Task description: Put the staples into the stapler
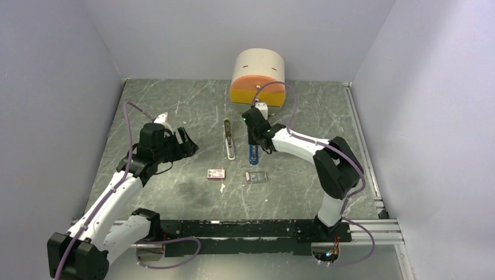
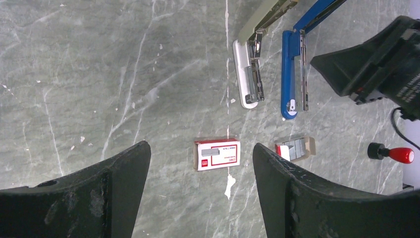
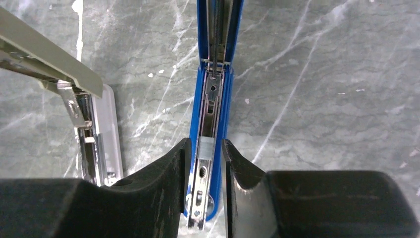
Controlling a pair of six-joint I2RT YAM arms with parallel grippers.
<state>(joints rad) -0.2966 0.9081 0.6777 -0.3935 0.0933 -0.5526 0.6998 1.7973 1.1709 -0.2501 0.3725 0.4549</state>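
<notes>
Spreading between pale lilac walls [image 1: 58, 70], the grey-green marbled table [image 1: 175, 105] carries the staples [image 2: 295, 148] in an open tray near the blue stapler [image 2: 288, 74]. The right gripper [image 3: 205, 144] hovers part open over that stapler's bared rail. The left gripper [image 2: 201, 147] hangs wide apart above a red-and-white box [image 2: 218, 154].

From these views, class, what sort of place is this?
Probably a robot test booth: plain walls box in a marbled table, left arm and right arm mount on a rail, and a blue stapler and white stapler lie opened.

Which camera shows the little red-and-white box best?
The left wrist view: the red-and-white box lies centred, with its label visible. The top view shows the box as a tiny speck; the right wrist view misses it.
</notes>
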